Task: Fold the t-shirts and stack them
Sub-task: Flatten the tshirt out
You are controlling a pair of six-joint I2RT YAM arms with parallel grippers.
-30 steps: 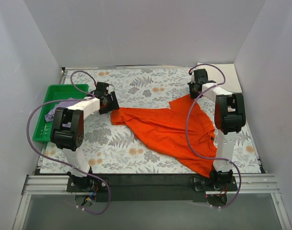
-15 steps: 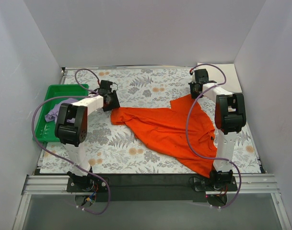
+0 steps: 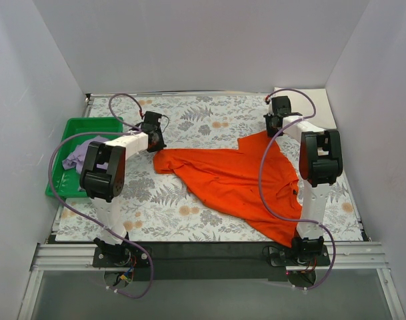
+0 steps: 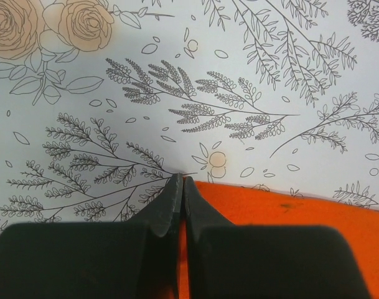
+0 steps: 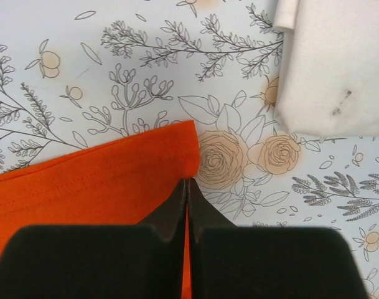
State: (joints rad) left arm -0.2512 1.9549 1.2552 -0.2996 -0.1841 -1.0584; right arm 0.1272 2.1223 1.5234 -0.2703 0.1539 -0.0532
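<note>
A bright orange t-shirt (image 3: 233, 177) lies spread and crumpled across the middle of the flowered table cover. My left gripper (image 3: 156, 143) is shut on the orange t-shirt's left corner (image 4: 251, 202); orange cloth shows between its fingers (image 4: 170, 199). My right gripper (image 3: 273, 127) is shut on the shirt's far right corner (image 5: 114, 180), with cloth pinched between its fingers (image 5: 198, 199). A pale lilac t-shirt (image 3: 83, 153) lies bunched in the green tray. A cream-white t-shirt (image 3: 316, 107) lies folded at the back right, its corner (image 5: 338, 68) just beyond my right gripper.
The green plastic tray (image 3: 69, 133) stands at the table's left edge. White walls close in the back and both sides. Purple cables loop over both arms. The shirt's lower end reaches the right arm's base (image 3: 303, 243).
My left gripper moved slightly back and right to the shirt's left corner and closed on it. The right gripper stayed shut on the far corner.
</note>
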